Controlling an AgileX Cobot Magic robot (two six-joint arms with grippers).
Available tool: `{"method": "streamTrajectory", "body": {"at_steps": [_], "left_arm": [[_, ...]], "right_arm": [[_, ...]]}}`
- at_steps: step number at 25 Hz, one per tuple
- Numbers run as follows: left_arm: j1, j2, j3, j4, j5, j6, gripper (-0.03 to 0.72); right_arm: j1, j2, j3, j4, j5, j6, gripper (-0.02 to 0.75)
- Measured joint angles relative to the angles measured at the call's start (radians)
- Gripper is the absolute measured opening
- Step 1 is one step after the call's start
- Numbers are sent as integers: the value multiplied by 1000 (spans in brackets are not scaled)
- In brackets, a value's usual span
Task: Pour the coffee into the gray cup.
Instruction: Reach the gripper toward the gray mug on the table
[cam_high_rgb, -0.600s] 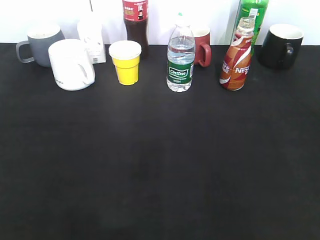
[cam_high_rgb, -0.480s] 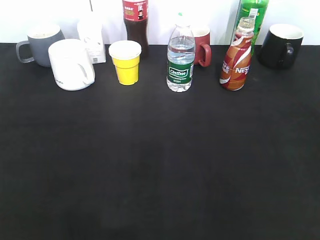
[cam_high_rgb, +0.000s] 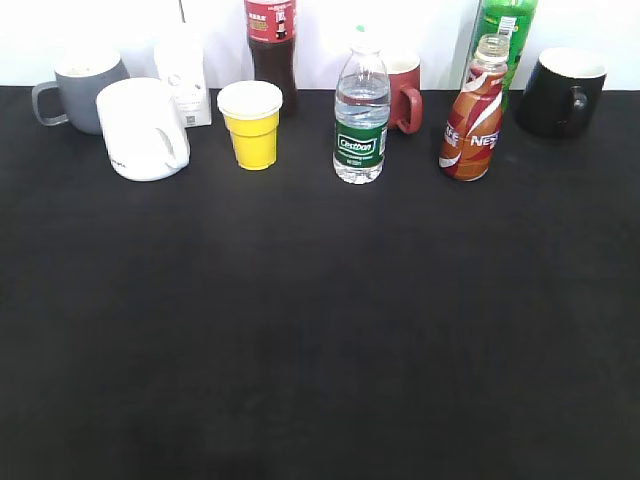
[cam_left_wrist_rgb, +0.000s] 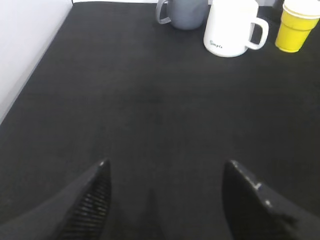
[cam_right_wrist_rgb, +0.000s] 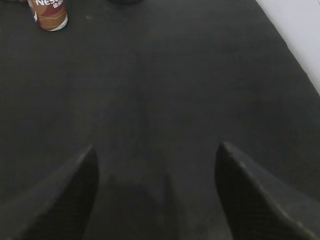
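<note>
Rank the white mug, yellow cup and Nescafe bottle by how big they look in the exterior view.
1. Nescafe bottle, tallest.
2. White mug, widest, though clearly shorter than the bottle.
3. Yellow cup, clearly smallest.

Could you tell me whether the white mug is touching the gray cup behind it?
Cannot tell. The exterior view shows the white mug overlapping the gray cup, and the left wrist view shows no clear gap either.
</note>
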Motion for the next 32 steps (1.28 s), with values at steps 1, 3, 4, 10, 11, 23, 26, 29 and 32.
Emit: {"method": "streamTrajectory", "body": {"at_steps": [1,3,4,10,11,23,26,29,32], "left_arm": [[0,0,-12,-5,-44,0,522],[0,0,-18,-16,-208,0,515],[0,9,-18,-18,-277,0,514],[0,288,-18,8,-791,1,489],[0,362,-18,15,-866,1,489],[0,1344,-18,28,-1685,1,473],[0,1501,-18,27,-1785,1,473],[0,1638,-20,27,-1872,1,473],[0,1769,-91,25,-1896,1,472]], "right_arm": [[0,0,0,0,0,0,568],[0,0,0,0,0,0,568],[0,0,0,0,0,0,568],[0,0,0,0,0,0,568],[0,0,0,0,0,0,568],[0,0,0,0,0,0,568],[0,0,0,0,0,0,568],[0,0,0,0,0,0,568],[0,0,0,0,0,0,568]]}}
